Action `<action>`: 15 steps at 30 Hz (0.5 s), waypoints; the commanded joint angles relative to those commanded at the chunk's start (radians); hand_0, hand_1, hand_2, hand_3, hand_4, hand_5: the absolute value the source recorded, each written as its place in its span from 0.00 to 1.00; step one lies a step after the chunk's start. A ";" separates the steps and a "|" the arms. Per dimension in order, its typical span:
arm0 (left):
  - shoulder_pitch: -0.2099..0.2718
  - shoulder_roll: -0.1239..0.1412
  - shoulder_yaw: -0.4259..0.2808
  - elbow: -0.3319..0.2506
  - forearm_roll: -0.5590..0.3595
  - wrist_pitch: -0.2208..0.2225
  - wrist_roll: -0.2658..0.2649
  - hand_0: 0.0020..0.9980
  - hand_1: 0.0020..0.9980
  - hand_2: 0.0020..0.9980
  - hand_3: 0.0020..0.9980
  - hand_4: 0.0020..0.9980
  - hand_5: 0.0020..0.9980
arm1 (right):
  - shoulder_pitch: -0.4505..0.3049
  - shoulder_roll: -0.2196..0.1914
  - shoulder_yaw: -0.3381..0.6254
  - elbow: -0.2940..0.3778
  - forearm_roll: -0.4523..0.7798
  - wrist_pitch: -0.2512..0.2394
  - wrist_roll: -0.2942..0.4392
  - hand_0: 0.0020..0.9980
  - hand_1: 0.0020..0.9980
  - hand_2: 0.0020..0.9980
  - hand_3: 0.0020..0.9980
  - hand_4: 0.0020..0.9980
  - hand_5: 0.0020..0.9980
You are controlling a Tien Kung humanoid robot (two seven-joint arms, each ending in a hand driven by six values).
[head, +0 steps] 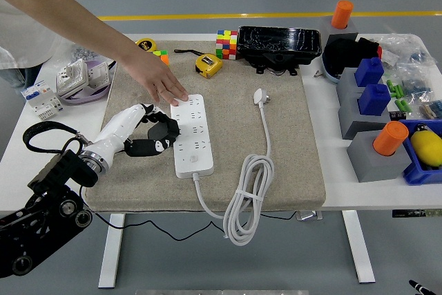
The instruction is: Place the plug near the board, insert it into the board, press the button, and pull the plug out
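Observation:
A white power strip (192,137) lies on the beige mat (228,191), its cord running off the near edge. A white plug (260,96) lies loose on the mat right of the strip, its cable coiled (248,198) near the mat's front. My left hand (156,136) rests just left of the strip, fingers closed around a dark plug at its left edge. A person's hand (160,81) reaches in from the upper left, fingertips on the strip's far end.
A yellow tape measure (208,64), a colour cube (226,43) and a black case (280,45) sit at the mat's far edge. Grey blocks with orange and blue parts (376,122) and a blue bin (425,153) stand at right. Electrical parts (69,84) lie at left.

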 joint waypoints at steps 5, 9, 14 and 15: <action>-0.001 -0.002 0.008 0.028 0.001 -0.010 0.017 0.67 0.71 0.67 0.61 0.78 0.28 | 0.001 0.000 0.001 0.002 0.000 0.000 0.001 0.67 0.67 0.66 0.59 0.93 0.53; -0.006 -0.005 0.013 0.033 -0.010 -0.010 0.013 0.67 0.71 0.67 0.61 0.78 0.28 | 0.000 -0.001 0.001 0.002 0.000 -0.001 0.001 0.67 0.67 0.66 0.59 0.93 0.53; -0.024 -0.017 0.018 0.036 -0.021 -0.005 -0.002 0.67 0.70 0.67 0.61 0.77 0.28 | 0.000 0.000 0.001 0.001 0.000 -0.001 0.001 0.67 0.67 0.66 0.59 0.93 0.53; -0.029 -0.020 0.021 0.039 -0.023 -0.005 -0.003 0.67 0.70 0.67 0.61 0.77 0.28 | 0.000 0.000 0.001 0.001 0.000 -0.001 0.001 0.67 0.67 0.66 0.59 0.93 0.53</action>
